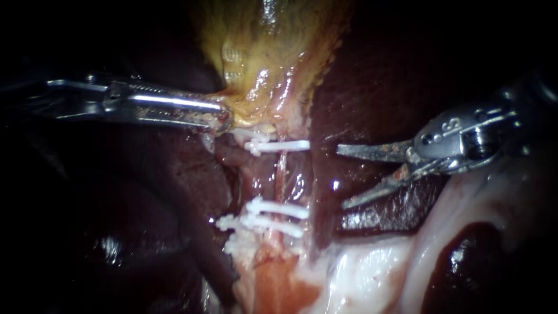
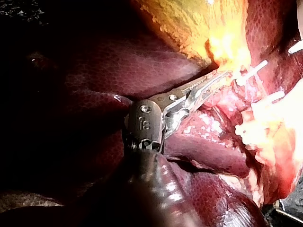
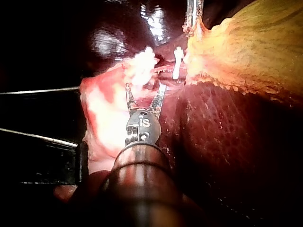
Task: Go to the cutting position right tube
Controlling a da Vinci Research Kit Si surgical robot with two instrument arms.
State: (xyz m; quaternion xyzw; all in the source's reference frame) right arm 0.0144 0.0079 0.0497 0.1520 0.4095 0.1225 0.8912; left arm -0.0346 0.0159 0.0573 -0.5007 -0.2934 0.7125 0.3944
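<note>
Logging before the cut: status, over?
Status: left instrument shut on gallbladder; right instrument open, short of clipped tube. White clips bracket the gap. Thin reddish tube seen between.

We see the dark red liver [image 1: 378,87] as the bed that carries everything here. On it lies the yellowish gallbladder [image 1: 273,52]. Below that runs a tube [image 1: 282,174] crossed by white clips [image 1: 279,146], with pale tissue [image 1: 360,273] at its lower end.
</note>
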